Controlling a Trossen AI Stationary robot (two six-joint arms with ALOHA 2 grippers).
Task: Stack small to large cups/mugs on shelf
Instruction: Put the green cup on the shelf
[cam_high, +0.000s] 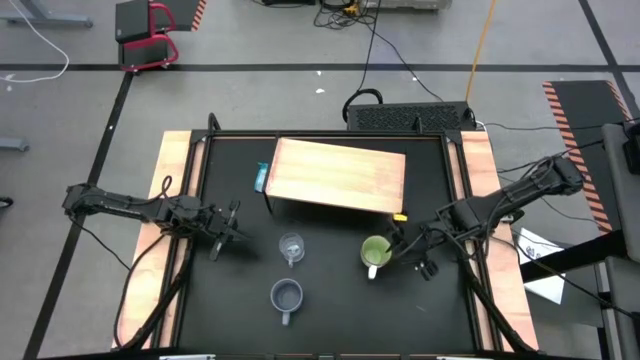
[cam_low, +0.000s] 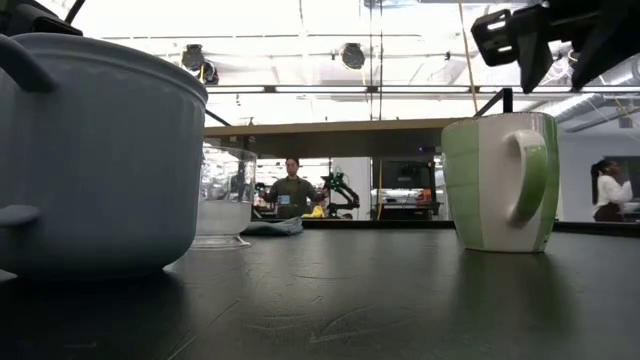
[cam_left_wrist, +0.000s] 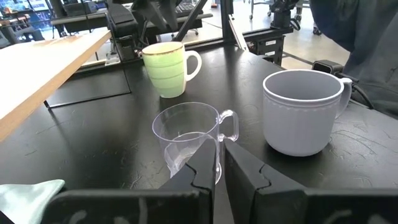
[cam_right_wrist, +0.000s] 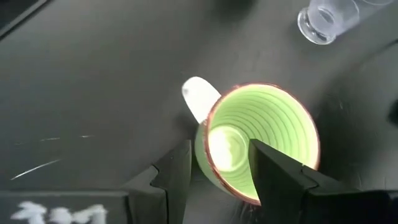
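Observation:
The lime-green mug (cam_high: 375, 252) stands upright on the black tabletop in front of the shelf's right end; it also shows in the low view (cam_low: 500, 180). My right gripper (cam_right_wrist: 221, 168) is open just above the mug's rim. One finger is over the opening and one is outside the wall, next to the white handle (cam_right_wrist: 198, 99). The low view shows the gripper (cam_low: 530, 50) clear of the mug. The clear glass cup (cam_high: 291, 247) and the grey-blue mug (cam_high: 287, 295) stand on their bases on the tabletop. My left gripper (cam_left_wrist: 216, 163) is shut, left of the glass cup, touching nothing. The tan shelf (cam_high: 338, 175) carries nothing.
A teal cloth (cam_high: 262, 178) lies by the shelf's left end, and a small yellow thing (cam_high: 400, 216) shows by its right front corner. Wooden strips (cam_high: 170, 200) border the black tabletop on both sides. People (cam_low: 292, 190) stand in the room beyond the table.

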